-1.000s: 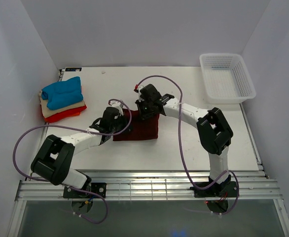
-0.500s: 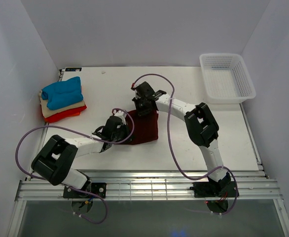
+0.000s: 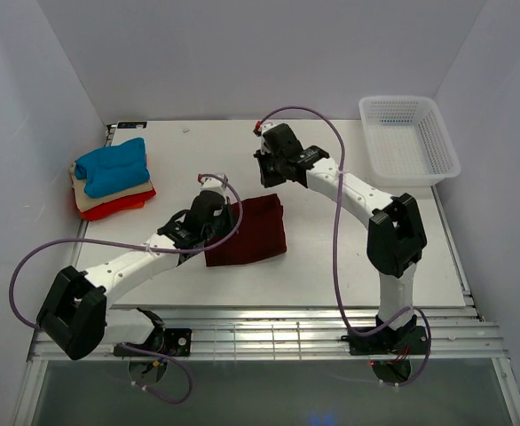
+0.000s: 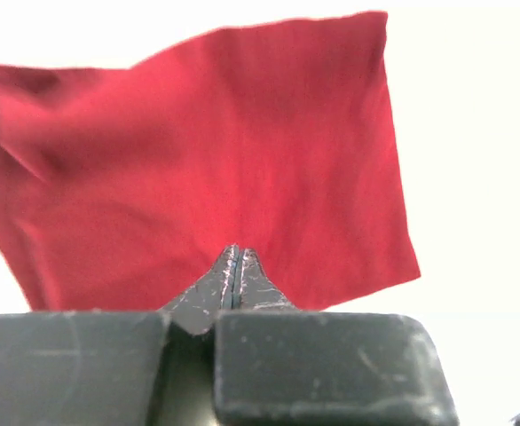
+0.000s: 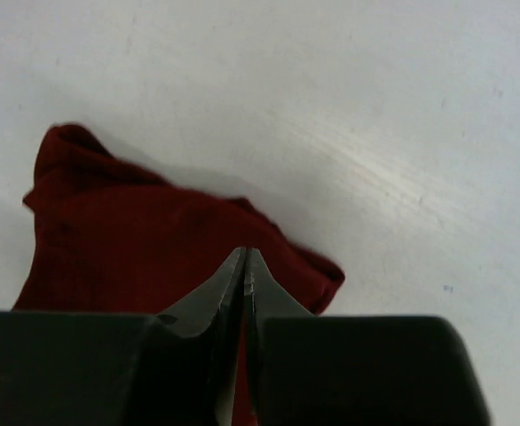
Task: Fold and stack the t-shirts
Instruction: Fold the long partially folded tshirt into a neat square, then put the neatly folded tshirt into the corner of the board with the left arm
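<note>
**Shirt folded small, pile waiting on the left**

Top view: The maroon t-shirt [image 3: 249,232] lies on the white table [image 3: 349,266], near the middle. It is folded into a small square. The left gripper [image 3: 214,216] sits at the shirt's left edge. The right gripper [image 3: 271,169] is up behind the shirt and apart from it. Far to the left is a pile with a blue t-shirt [image 3: 112,167] on top. A beige t-shirt [image 3: 86,197] and a red-orange t-shirt [image 3: 120,205] are under it. A white basket [image 3: 400,100] stands at the far right with nothing seen inside.

Left wrist view: The left gripper [image 4: 234,262] has its two fingers [image 4: 217,286] pressed together. The tips point at the near edge of the maroon t-shirt [image 4: 216,160]. No cloth shows between them. The shirt looks flat, with a few soft bumps on one side.

Right wrist view: The right gripper [image 5: 245,264] has its fingers [image 5: 227,286] pressed together too, and they hold nothing. The maroon t-shirt [image 5: 145,248] lies on the table below it.

The folding of this shirt looks almost done or done. The next job is likely to put it on the pile. For that, a gripper must open and pinch one edge with all the layers inside. Then it must carry the shirt left without letting it fall open.
</note>
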You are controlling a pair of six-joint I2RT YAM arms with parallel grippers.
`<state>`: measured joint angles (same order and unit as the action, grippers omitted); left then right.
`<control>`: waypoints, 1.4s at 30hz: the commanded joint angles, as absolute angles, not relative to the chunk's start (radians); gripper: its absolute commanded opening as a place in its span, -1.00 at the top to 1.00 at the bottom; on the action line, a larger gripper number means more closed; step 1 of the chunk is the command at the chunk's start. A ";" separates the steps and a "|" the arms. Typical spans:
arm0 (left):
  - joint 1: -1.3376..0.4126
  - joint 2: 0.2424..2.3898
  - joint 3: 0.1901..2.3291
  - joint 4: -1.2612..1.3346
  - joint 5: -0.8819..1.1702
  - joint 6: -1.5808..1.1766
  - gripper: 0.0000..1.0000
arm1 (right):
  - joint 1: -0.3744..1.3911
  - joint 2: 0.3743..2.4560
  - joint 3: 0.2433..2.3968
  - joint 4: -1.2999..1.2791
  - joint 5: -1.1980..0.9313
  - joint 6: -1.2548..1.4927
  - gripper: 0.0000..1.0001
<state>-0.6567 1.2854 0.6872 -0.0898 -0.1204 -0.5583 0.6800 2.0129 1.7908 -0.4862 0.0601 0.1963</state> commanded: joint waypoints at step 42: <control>-0.310 1.259 0.572 -0.193 0.037 -0.514 -0.96 | 0.813 1.927 1.249 -0.382 -0.054 0.313 0.84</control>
